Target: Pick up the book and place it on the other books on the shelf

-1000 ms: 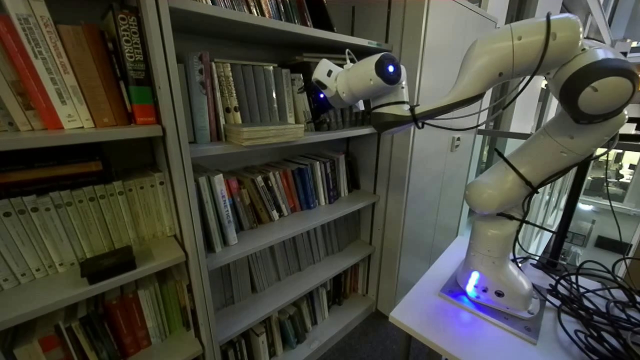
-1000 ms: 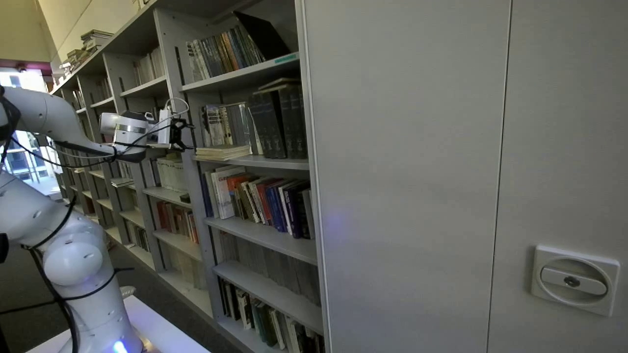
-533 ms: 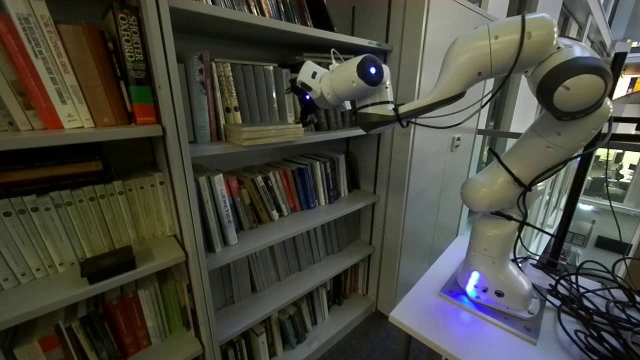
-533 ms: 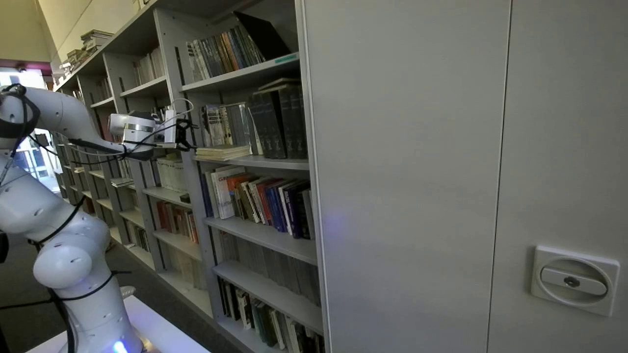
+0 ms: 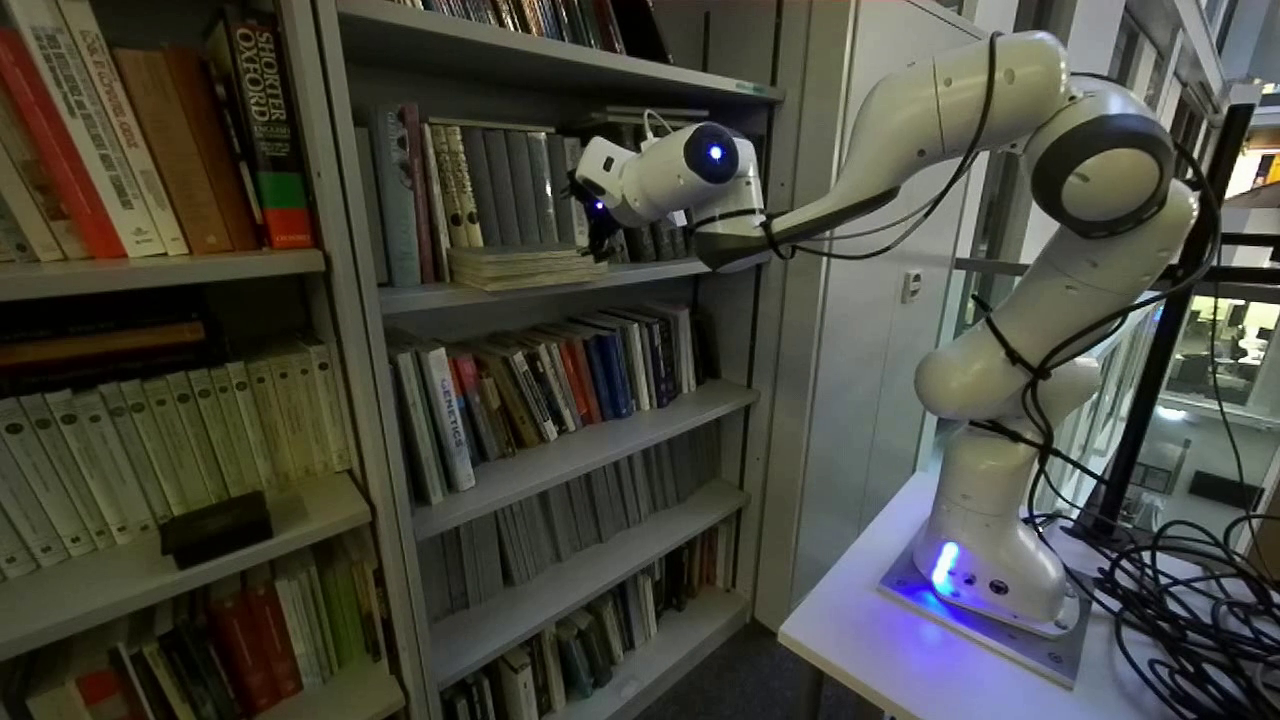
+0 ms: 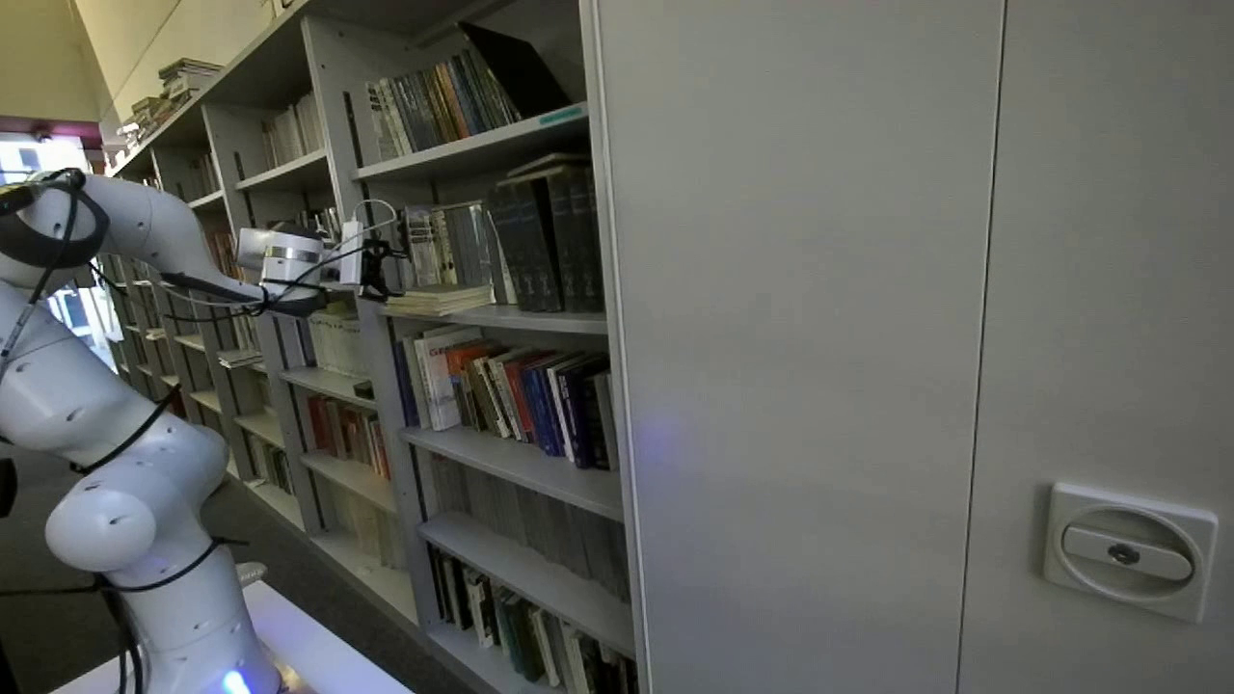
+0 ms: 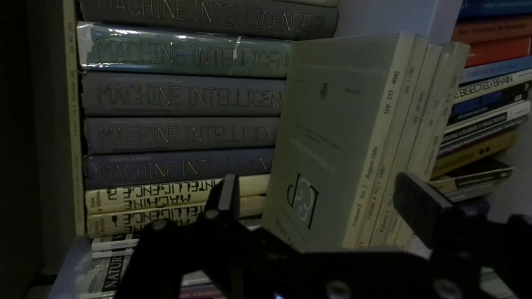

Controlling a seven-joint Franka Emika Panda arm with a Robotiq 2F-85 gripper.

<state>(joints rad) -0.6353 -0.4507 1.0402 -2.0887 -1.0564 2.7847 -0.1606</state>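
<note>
My gripper (image 7: pixel 319 187) is wide and empty, and I reckon the book (image 7: pixel 326 124) tops the flat stack (image 5: pixel 528 270) by the front edge of the shelf (image 5: pixel 415 298), so I'd come in level, lower finger (image 7: pixel 419 207) slipping under just that one.

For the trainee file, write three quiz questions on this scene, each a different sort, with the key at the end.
1. Fill in: the grey books behind the stack of books read "Machine ____".
2. True or false: that stack stands upright.
3. The gripper is: A) shut, B) open, C) out of view.

Key: 1: Intelligence. 2: False; it lies flat on the shelf. 3: B.
</note>
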